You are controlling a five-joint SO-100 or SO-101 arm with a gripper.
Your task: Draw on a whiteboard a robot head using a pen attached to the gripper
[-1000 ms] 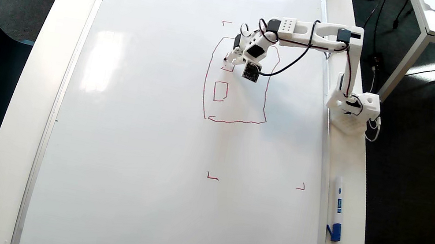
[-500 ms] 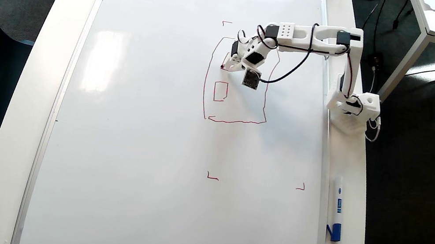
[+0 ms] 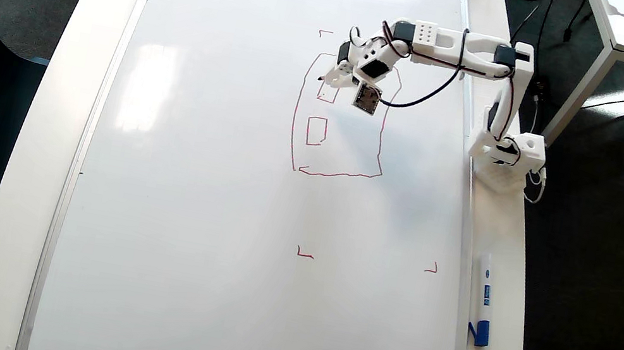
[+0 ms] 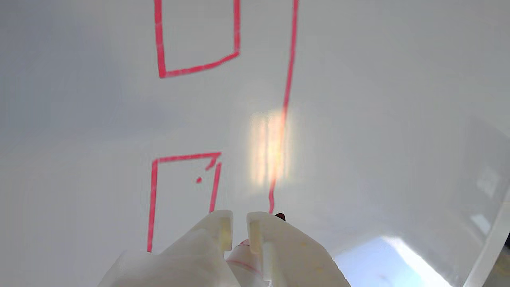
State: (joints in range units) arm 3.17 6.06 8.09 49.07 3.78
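Pincer (image 4: 239, 223) clamping pen (image 4: 243, 255)

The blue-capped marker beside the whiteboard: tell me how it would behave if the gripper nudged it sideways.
The blue-capped marker looks slim and round, so it would probably roll rather than slide. It lies loose on the narrow table strip by the whiteboard frame, so a push away from the board could send it off the edge. It seems rigid and light, likely shifting at a slight touch.

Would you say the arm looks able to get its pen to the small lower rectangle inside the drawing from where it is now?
Probably yes: that rectangle lies just below the gripper in the overhead view, on bare whiteboard, with nothing between.
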